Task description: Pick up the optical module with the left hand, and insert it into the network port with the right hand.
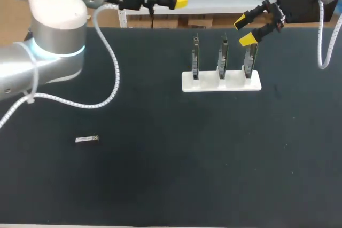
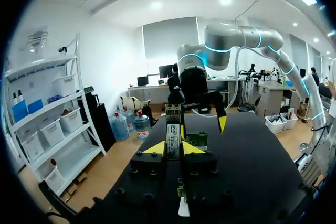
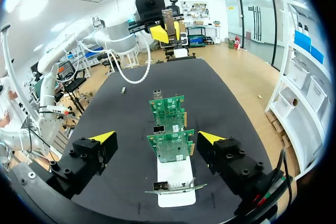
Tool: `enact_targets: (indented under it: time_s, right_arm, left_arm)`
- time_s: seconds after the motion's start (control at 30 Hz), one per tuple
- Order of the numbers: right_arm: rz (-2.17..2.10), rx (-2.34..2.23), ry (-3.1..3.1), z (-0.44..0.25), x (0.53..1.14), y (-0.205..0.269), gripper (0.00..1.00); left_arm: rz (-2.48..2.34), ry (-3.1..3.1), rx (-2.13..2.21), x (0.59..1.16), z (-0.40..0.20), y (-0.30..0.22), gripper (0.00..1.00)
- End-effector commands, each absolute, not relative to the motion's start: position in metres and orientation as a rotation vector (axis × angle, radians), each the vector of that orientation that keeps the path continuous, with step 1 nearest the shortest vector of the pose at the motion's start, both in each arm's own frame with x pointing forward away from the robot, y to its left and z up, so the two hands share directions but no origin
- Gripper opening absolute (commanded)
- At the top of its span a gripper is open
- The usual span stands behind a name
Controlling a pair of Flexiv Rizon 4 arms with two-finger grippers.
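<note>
Black bench (image 1: 160, 185) with card rack and two arms: one module held aloft, port not yet reached.

At the far edge of the bench the left jaws were closed on a module (image 2: 173, 132), their yellow tips (image 2: 152, 148) pressing its two long sides, well apart from the white stand (image 1: 222, 82) and its three upright circuit cards (image 1: 222, 60). The right jaws stood wide open and empty, above and just beside the rightmost card. A second module (image 1: 87, 139) lay flat on the bench toward the left side, untouched. Each card seemed to carry a small metal port (image 3: 159, 129). Handling, as judged: a light, stiff metal shell, smooth and apt to slip, with a fragile connector end. Best gripped across the flat sides at the rear half, leaving the nose free for the port.
</note>
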State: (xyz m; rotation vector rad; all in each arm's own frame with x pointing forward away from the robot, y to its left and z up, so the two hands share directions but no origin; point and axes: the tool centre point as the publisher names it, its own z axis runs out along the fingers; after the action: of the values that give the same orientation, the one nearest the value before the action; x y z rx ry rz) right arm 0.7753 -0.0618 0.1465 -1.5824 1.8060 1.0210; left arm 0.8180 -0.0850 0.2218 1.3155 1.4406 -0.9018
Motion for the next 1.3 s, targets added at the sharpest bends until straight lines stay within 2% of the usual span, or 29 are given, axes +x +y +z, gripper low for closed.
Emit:
enact_targets:
  time_s: [0.03,0.83,1.3]
  right_arm:
    - [1.017,-1.58,1.805,0.147,0.774,-0.062,1.0]
    - [1.017,-1.58,1.805,0.147,0.774,-0.062,1.0]
    - [1.017,-1.58,1.805,0.147,0.774,-0.062,1.0]
  left_arm:
    - [-0.952,1.373,1.287,0.821,0.218,-0.101,0.0]
    - [-1.126,1.233,1.29,0.8,0.206,-0.17,0.0]
    - [-1.131,1.232,1.258,0.788,0.193,-0.19,0.0]
